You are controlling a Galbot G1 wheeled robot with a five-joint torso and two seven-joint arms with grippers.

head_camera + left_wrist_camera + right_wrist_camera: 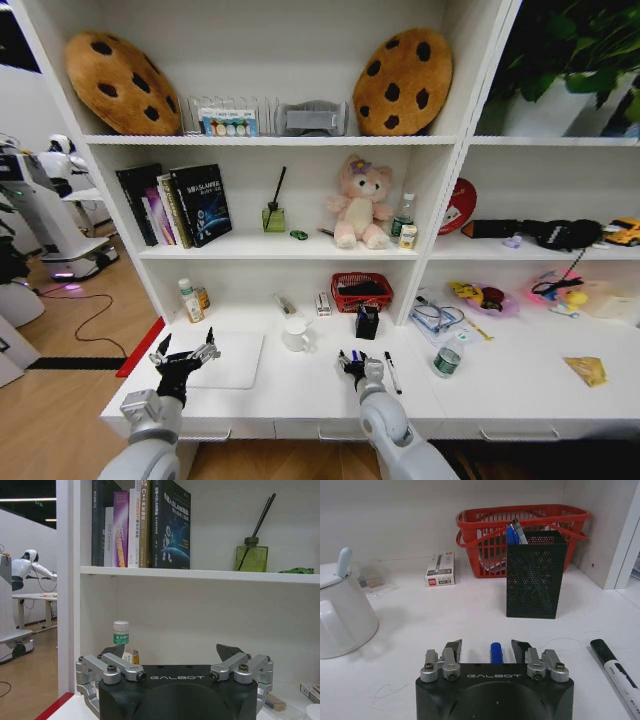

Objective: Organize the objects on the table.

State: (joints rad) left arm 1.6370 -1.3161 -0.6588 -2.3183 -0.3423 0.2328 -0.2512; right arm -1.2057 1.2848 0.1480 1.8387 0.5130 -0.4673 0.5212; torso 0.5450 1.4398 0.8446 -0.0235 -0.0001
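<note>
Blue plastic shows between the fingers of the right gripper [492,651]: a blue pen [495,651] lies on the white bench [500,385] just ahead of the palm, with the fingers spread to either side of it and, as far as the right wrist view shows, not yet touching it. A pen like this is light, stiff and smooth, so it will likely roll or skid if nudged from one side; a hold across the barrel near its middle, with both fingers meeting it together, looks safest. Straight ahead stands the black mesh pen holder [535,575], already holding pens, in front of the red basket [520,535]. A second black-and-white pen [392,372] lies just to the right of the gripper, and a green-banded bottle [446,361] and a yellow packet [586,371] sit farther right on the bench. The white mug [296,334] stands to the left. The left gripper [186,358] hovers over the silver laptop [240,360] with its fingers apart and holding nothing; that lid is thin, flat and slick, offering little to pinch except an edge.
</note>
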